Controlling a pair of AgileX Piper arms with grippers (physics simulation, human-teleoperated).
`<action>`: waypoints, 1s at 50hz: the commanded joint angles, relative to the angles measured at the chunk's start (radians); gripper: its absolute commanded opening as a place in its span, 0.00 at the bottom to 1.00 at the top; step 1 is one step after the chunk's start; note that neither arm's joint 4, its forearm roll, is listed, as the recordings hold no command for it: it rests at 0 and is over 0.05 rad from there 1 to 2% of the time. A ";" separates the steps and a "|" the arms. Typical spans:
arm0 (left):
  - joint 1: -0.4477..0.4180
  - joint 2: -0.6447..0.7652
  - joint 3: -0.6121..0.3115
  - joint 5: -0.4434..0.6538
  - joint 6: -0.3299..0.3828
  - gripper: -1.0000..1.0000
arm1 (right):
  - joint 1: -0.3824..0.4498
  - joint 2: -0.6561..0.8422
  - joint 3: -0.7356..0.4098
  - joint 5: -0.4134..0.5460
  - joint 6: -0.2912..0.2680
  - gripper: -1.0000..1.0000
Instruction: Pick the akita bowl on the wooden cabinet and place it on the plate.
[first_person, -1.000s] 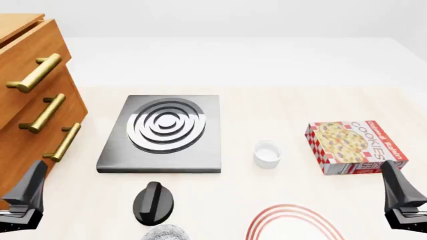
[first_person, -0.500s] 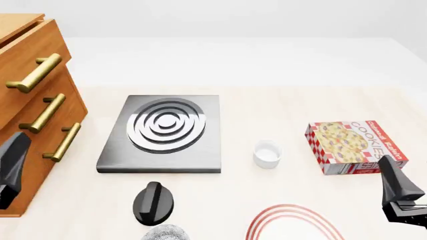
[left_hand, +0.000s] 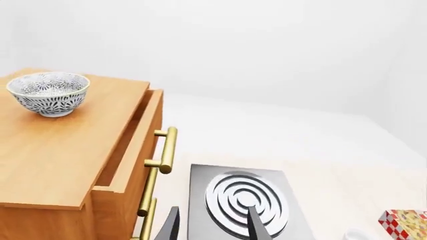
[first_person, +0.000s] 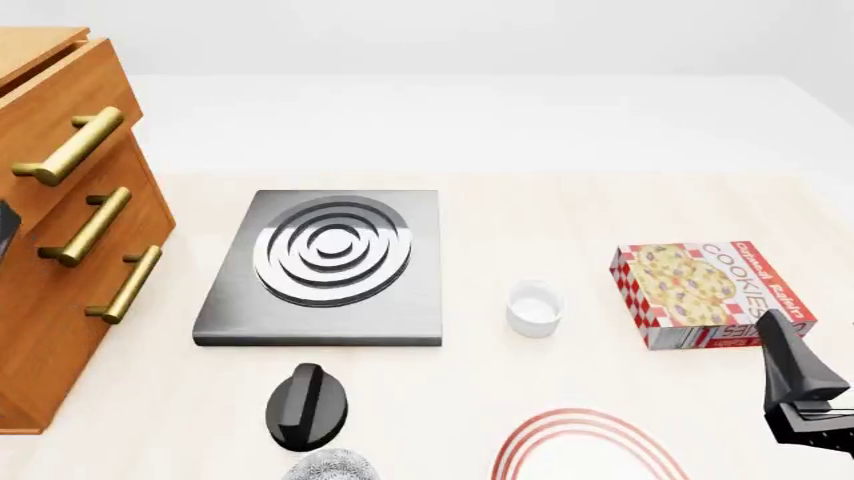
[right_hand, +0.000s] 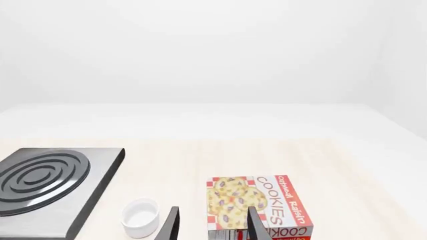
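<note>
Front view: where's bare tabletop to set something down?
Free: the wide strip beyond the square grey stove plate and the red-checked cookie box; also between the small white cup and that box. Crowded: the near edge, with black knob, speckled bowl, red-ringed white plate.

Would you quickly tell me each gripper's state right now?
Left gripper: open, holding nothing.
Right gripper: open, holding nothing.
</note>
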 joint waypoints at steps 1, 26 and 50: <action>0.027 0.106 -0.135 0.083 -0.047 1.00 | 0.000 0.000 0.000 0.000 0.000 1.00; 0.038 0.212 -0.429 0.255 -0.028 1.00 | 0.000 0.000 0.000 0.000 0.000 1.00; 0.194 0.330 -0.644 0.347 -0.094 1.00 | 0.000 0.001 0.000 0.000 0.000 1.00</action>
